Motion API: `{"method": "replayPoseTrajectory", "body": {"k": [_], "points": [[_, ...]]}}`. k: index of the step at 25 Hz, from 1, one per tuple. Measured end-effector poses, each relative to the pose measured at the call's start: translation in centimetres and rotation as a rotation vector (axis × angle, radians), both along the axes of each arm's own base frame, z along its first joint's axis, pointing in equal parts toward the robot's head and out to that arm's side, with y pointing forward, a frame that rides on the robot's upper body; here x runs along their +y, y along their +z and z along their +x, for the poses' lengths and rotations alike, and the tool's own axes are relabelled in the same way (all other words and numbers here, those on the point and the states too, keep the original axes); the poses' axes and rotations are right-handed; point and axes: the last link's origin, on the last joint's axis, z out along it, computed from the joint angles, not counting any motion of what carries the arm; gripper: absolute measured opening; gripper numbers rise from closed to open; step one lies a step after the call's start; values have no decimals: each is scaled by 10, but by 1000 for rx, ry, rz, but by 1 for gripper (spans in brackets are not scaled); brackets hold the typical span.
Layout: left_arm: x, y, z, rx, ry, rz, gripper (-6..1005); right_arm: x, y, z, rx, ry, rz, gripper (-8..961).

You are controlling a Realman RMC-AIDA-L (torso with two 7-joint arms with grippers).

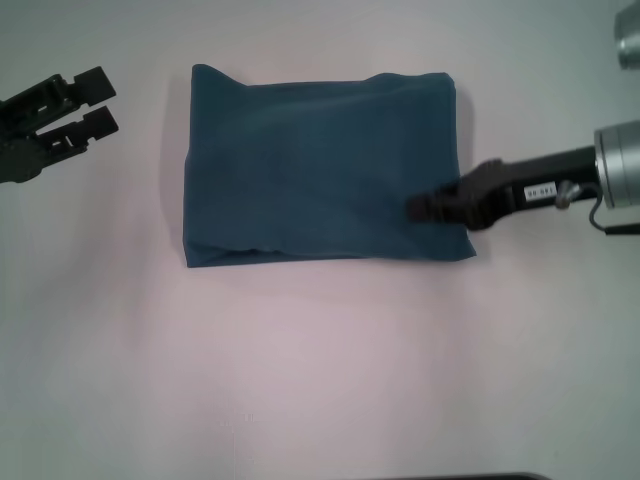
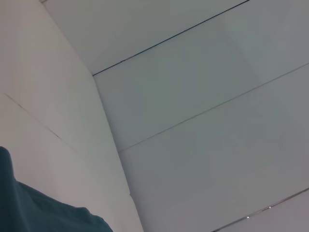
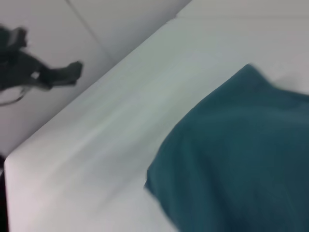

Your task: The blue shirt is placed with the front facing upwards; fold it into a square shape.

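The blue shirt (image 1: 320, 170) lies folded into a flat rectangle on the white table (image 1: 320, 370), plain side up, with no lettering showing. My right gripper (image 1: 416, 208) reaches in from the right and sits over the shirt's near right corner, low on the cloth. My left gripper (image 1: 103, 101) hovers open off the shirt's far left corner, apart from the cloth, holding nothing. The right wrist view shows the shirt (image 3: 241, 154) close up. A corner of the shirt (image 2: 34, 212) shows in the left wrist view.
Bare white tabletop surrounds the shirt on all sides in the head view. The table's edge (image 3: 72, 121) runs past the shirt in the right wrist view, with the left arm (image 3: 29, 72) beyond it. White wall panels (image 2: 193, 121) fill the left wrist view.
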Motion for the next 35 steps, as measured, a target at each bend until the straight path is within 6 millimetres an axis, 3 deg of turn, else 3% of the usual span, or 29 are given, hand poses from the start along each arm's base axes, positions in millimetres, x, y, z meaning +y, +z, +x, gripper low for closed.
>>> {"method": "replayPoseTrajectory", "body": {"k": [18,26,35], "points": [[-1,1,-3,-2,14,9,860,-11,18,42,-189,-199,-62,30],[-1,1,-3,-4,11,12,859,-10,43,27,-99,-174,19,33],[0,1,-2,-3,13,12,860,-4,16,19,-93,-184,-37,37]]}}
